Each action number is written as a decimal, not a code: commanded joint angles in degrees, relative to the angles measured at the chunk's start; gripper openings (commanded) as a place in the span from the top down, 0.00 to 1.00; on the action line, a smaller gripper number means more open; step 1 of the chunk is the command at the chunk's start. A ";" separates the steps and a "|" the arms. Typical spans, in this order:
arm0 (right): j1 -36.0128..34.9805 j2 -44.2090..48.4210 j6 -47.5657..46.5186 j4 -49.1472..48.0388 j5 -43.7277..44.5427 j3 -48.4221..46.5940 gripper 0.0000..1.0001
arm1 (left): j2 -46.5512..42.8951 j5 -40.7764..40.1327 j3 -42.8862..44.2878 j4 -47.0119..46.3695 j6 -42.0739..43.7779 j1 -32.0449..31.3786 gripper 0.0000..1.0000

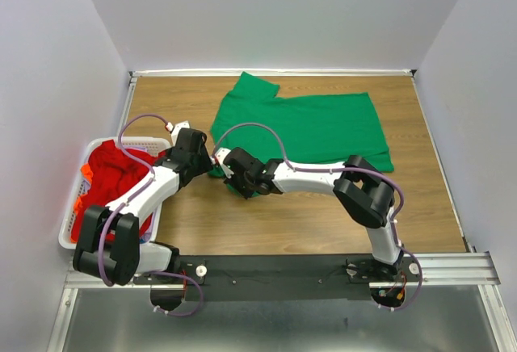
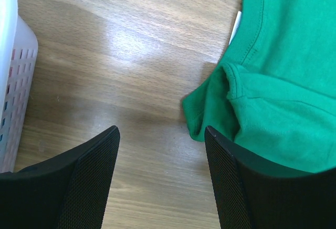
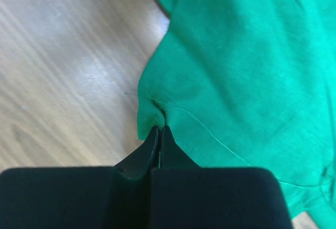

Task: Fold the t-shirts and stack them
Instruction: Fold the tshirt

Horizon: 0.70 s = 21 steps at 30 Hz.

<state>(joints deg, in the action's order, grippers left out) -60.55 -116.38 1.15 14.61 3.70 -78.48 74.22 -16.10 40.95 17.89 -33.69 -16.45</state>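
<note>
A bright green t-shirt lies spread on the wooden table, one sleeve pointing to the back. My right gripper is shut on its near left hem edge, the cloth puckered at the tips; in the top view it sits at the shirt's near left corner. My left gripper is open over bare wood just left of the shirt's bunched sleeve; its right finger is beside the cloth. Red and orange shirts lie heaped in the basket.
A white slatted plastic basket stands at the table's left edge, its wall showing in the left wrist view. White walls enclose the table on three sides. A black rail runs along the near edge.
</note>
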 commanded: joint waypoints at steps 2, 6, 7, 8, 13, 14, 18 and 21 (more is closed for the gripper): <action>-0.27 0.97 -3.16 1.03 6.92 -2.55 0.99 | -1.97 -1.48 -0.61 -0.49 -0.50 0.36 0.27; 0.52 0.89 -5.88 1.03 10.52 -5.19 1.00 | -1.97 -1.39 -0.70 -0.31 -0.50 0.28 0.27; 0.79 0.80 -6.33 1.03 10.88 -5.89 0.99 | -1.88 -1.39 -0.78 -0.22 -0.58 0.36 0.27; 1.40 0.54 -6.94 1.03 11.15 -7.12 0.99 | -1.97 -1.22 -0.78 -0.22 -0.58 0.36 0.27; 3.33 -0.25 -8.70 1.03 10.98 -10.37 0.99 | -1.97 -0.87 -1.13 -0.40 -0.50 0.36 0.27; 3.77 -0.34 -8.88 1.03 10.63 -10.99 0.99 | -1.88 -0.78 -1.13 -0.40 -0.41 0.28 0.27; 5.97 -1.22 -10.02 1.12 10.44 -13.63 0.99 | -1.97 0.01 -1.13 -0.66 -0.41 0.36 0.27; 7.02 -2.54 -11.42 1.03 10.80 -15.82 0.99 | -1.97 0.63 -1.05 -0.75 -0.32 0.36 0.27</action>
<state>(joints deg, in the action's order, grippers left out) -54.57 -116.62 -7.68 15.94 12.84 -91.39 73.41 -16.01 40.58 17.91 -33.69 -16.45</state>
